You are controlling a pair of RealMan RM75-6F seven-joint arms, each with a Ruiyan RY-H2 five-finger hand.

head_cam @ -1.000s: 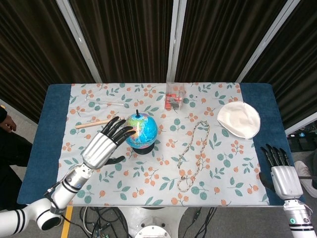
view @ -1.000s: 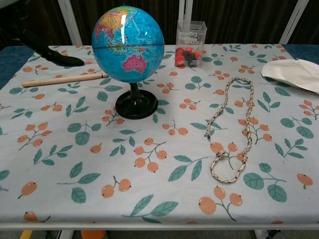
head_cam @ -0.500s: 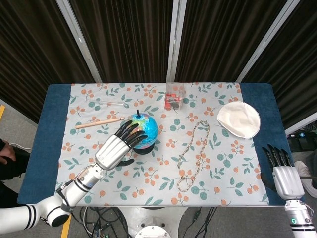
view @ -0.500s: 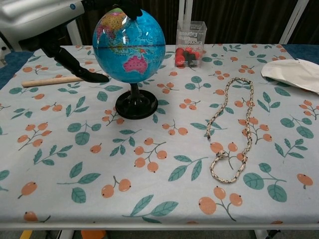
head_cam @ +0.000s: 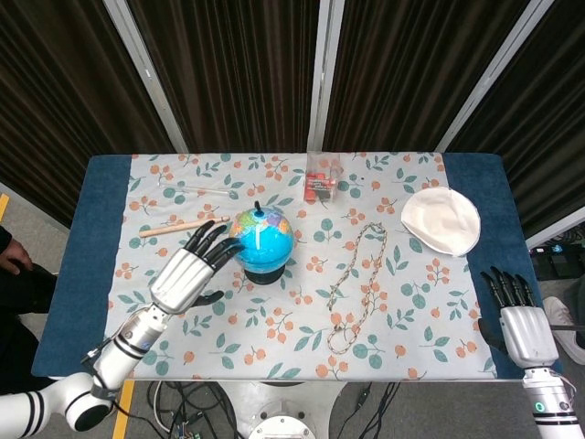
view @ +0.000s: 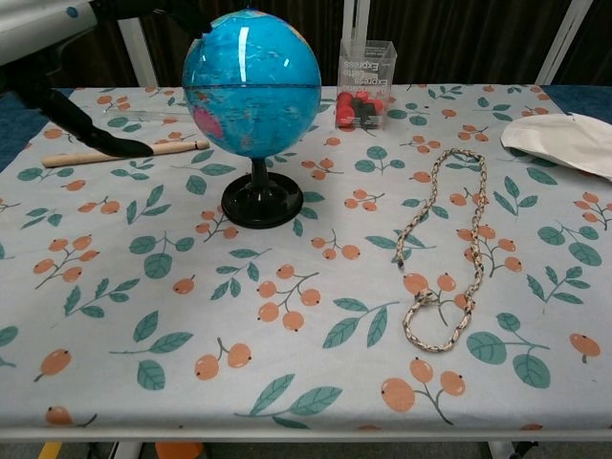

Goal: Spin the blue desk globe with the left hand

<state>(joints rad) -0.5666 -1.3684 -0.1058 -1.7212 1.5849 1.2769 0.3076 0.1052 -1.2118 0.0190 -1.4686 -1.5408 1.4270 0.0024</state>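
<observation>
**Left hand at the globe**

Head view: my left hand (head_cam: 187, 271) lies beside the globe (head_cam: 263, 241), fingers spread, holding nothing; right hand (head_cam: 517, 315) well apart, fingers apart.

Chest view: the globe (view: 252, 84) stands upright left of the chain (view: 443, 251).

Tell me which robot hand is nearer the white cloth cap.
Right. The right robot hand sits at the table's near right edge, just below the white cloth cap; the left robot hand is far across, beside the blue desk globe.
</observation>
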